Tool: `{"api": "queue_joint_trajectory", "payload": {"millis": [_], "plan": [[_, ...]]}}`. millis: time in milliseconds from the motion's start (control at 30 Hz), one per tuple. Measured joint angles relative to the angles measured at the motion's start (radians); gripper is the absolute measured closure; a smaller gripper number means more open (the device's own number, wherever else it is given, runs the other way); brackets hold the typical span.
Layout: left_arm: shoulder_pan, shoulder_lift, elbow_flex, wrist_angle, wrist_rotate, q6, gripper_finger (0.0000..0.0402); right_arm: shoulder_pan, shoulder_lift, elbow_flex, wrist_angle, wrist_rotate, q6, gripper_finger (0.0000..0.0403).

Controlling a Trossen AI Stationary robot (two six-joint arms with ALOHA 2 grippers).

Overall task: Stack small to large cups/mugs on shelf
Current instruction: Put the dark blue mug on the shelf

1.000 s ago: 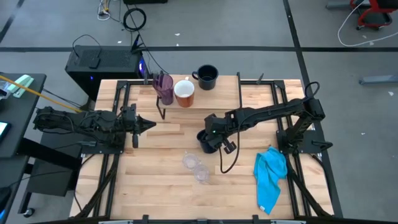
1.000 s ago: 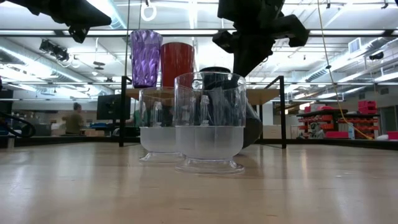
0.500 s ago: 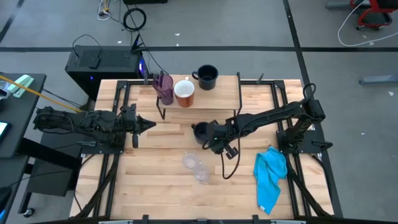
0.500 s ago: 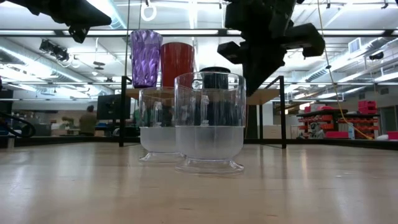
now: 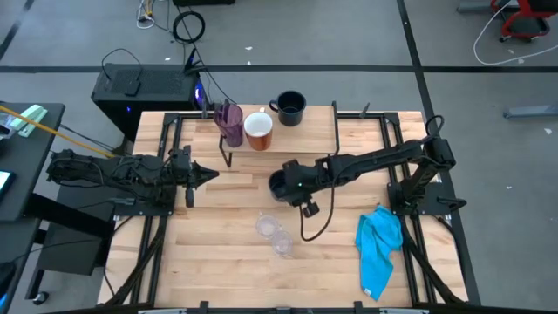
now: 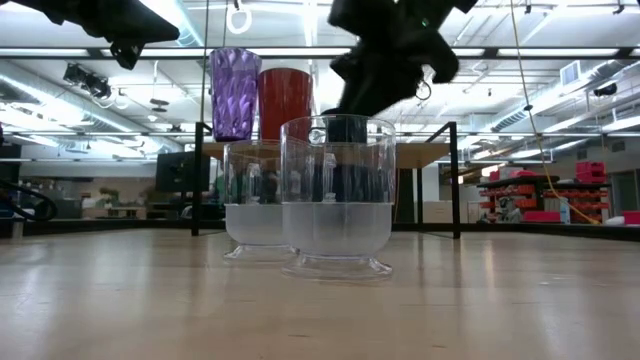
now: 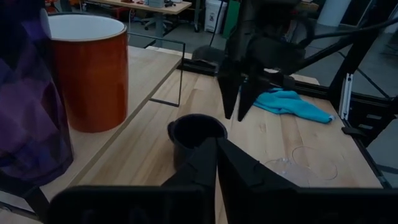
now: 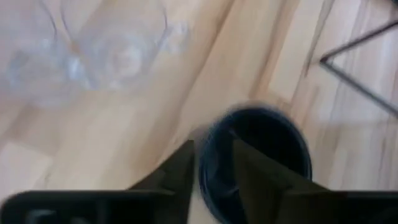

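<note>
A black handled mug (image 5: 277,185) stands upright on the table in front of the shelf (image 5: 314,133); it also shows in the left wrist view (image 7: 198,134). My right gripper (image 7: 235,116) points down at the mug's rim on its right side, fingers a little apart. A purple tumbler (image 5: 231,122), an orange-brown mug with a white inside (image 5: 258,129) and a second black mug (image 5: 290,107) stand on the shelf. Two clear cups (image 5: 266,227) (image 5: 282,244) stand nearer the front edge. My left gripper (image 5: 207,174) is shut and empty, left of the shelf. My right gripper comes from above, pointing down. In its wrist view the mug's rim (image 8: 206,163) lies between the two fingers, one over the opening and one outside. I cannot tell whether the fingers touch the rim. The mug stands upright on the table.
A blue cloth (image 5: 379,249) lies at the front right. The shelf's thin black legs (image 5: 336,139) stand just beyond the mug. In the low view the clear cups (image 6: 338,195) stand in front of the mug.
The black mug has gone a short way toward the table's far-left, and now stands upright closer to the shelf. My right gripper has gone the same way with it, swinging about above it.
</note>
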Motion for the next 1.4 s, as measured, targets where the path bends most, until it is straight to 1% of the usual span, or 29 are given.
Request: {"api": "queue_joint_trajectory", "payload": {"millis": [100, 167, 233, 300, 400, 567, 733, 867, 1033, 1233, 1400], "plan": [[0.0, 0.0, 0.0, 0.0, 0.0, 0.0, 0.0385, 0.004, 0.018, 0.0, 0.05, -0.004, 0.022, 0.0234], [0.0, 0.0, 0.0, 0.0, 0.0, 0.0, 0.0383, 0.003, 0.049, -0.001, 0.055, -0.007, 0.029, 0.0211], [0.0, 0.0, 0.0, -0.002, 0.0, 0.0, 0.0379, 0.002, 0.068, -0.007, 0.043, -0.006, 0.027, 0.0199], [-0.001, 0.0, 0.0, -0.004, 0.002, 0.0, 0.0377, 0.001, 0.081, -0.007, 0.061, -0.002, 0.022, 0.0198], [-0.002, -0.001, 0.0, -0.003, 0.019, 0.0, 0.0375, -0.007, 0.082, -0.022, 0.049, -0.002, 0.026, 0.0212], [-0.002, 0.0, 0.0, -0.002, 0.019, -0.001, 0.0382, -0.033, 0.083, -0.025, 0.055, 0.004, 0.07, 0.0248], [-0.002, 0.0, 0.0, 0.0, 0.019, -0.001, 0.0385, -0.047, 0.083, -0.026, 0.038, 0.0, 0.07, 0.0302], [-0.002, 0.0, 0.0, -0.001, 0.019, -0.001, 0.038, -0.05, 0.083, -0.026, 0.022, -0.003, 0.07, 0.0347], [-0.002, 0.0, 0.0, 0.0, 0.019, -0.001, 0.0378, -0.056, 0.082, -0.025, 0.007, -0.007, 0.063, 0.0387], [-0.002, 0.0, 0.0, 0.0, 0.019, -0.001, 0.0387, -0.052, 0.081, -0.024, 0.001, -0.006, 0.021, 0.0391], [-0.002, 0.0, 0.0, 0.0, 0.019, -0.001, 0.0384, -0.052, 0.078, -0.023, -0.001, -0.01, 0.017, 0.0391]]}}
